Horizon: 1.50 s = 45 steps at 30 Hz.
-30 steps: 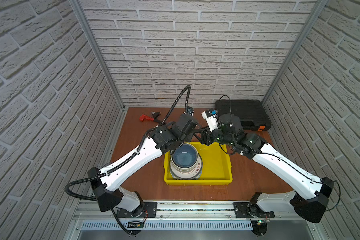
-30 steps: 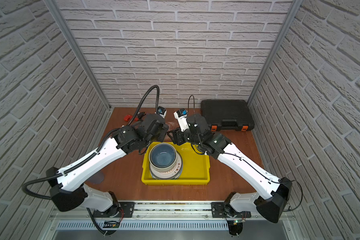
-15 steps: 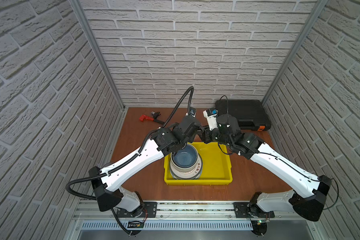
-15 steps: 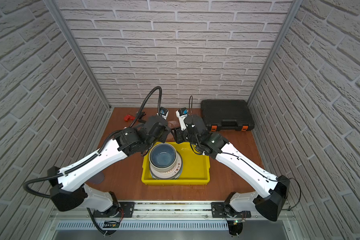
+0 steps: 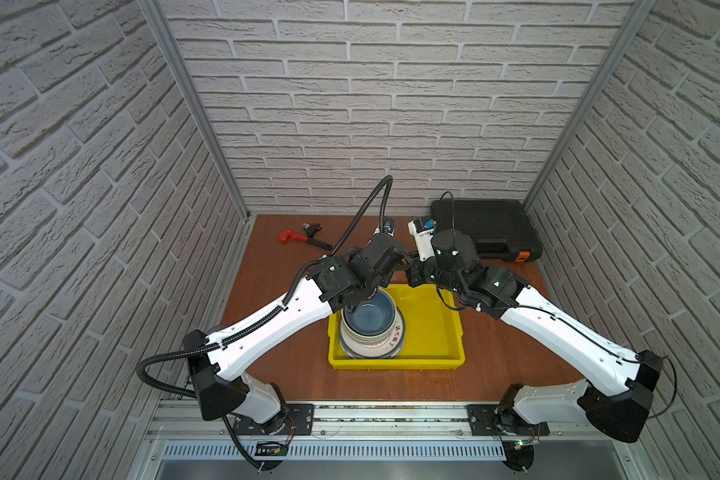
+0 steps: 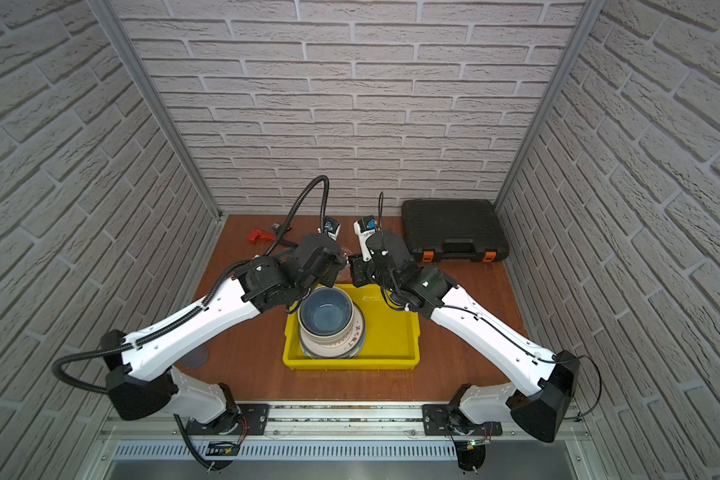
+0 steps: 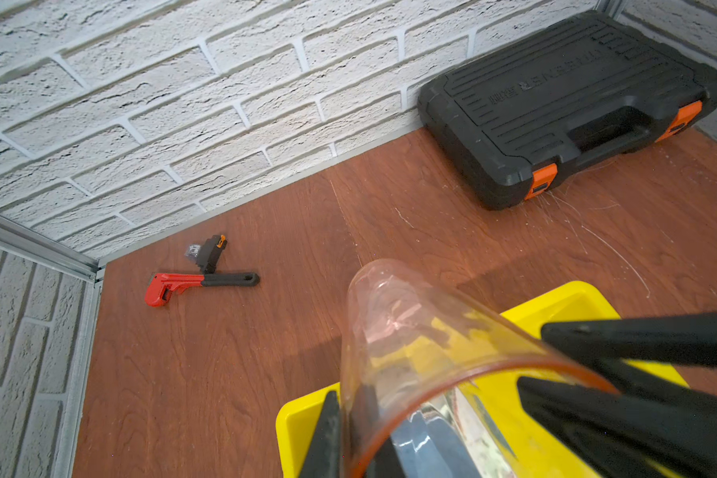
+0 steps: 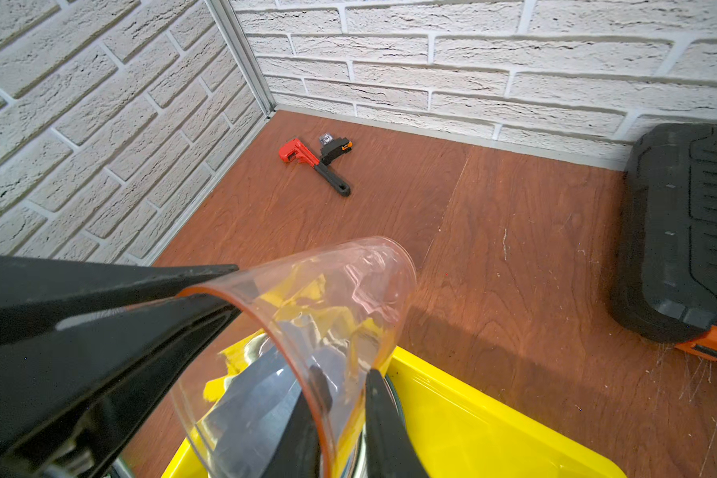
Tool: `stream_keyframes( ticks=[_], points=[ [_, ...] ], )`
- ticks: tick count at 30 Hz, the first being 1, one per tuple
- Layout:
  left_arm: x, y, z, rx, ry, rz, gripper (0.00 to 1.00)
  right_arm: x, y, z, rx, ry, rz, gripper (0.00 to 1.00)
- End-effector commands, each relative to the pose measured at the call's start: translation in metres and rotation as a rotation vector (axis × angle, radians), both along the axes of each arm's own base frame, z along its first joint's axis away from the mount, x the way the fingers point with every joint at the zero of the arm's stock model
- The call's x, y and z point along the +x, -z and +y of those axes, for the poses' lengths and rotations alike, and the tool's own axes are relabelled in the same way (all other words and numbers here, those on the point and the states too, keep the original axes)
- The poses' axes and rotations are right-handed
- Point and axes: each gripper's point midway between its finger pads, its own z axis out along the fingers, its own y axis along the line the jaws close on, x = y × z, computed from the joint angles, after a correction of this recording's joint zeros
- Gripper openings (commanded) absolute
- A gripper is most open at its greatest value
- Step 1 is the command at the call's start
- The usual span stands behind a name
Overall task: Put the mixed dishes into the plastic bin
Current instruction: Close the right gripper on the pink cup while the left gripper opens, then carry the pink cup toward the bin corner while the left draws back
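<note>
Left tool (image 7: 347, 418) holds tumbler (image 7: 410, 331) over brick-walled wooden tabletop (image 7: 224, 372)

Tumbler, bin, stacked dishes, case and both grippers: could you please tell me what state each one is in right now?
tumbler: empty, tilted, held in the air near the bin's far edge
left gripper: shut on the tumbler's rim
right gripper: jaws astride the rim; grip unclear
yellow bin: holds a stack of dishes in its left half
dark-blue bowl: upright, empty, topping the stack
black case: closed
</note>
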Motion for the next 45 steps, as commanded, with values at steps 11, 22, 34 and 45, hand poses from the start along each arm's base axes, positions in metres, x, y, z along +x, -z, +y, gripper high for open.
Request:
stream_keyframes(
  ticks=[11, 22, 34, 45],
  points=[
    [-0.030, -0.044, -0.046, -0.270, 0.194, 0.045, 0.14, 0.002, -0.007, 0.000, 0.028, 0.008, -0.005, 0.06],
    [-0.044, -0.033, -0.052, -0.326, 0.236, 0.125, 0.21, -0.005, -0.014, -0.008, 0.034, 0.006, -0.024, 0.06],
    [-0.063, -0.039, -0.033, -0.400, 0.247, 0.138, 0.32, -0.014, -0.016, -0.023, 0.013, 0.019, -0.028, 0.06],
    [-0.070, -0.032, 0.032, -0.421, 0.124, 0.120, 0.54, -0.029, 0.006, -0.072, -0.155, 0.098, 0.042, 0.06]
  ],
)
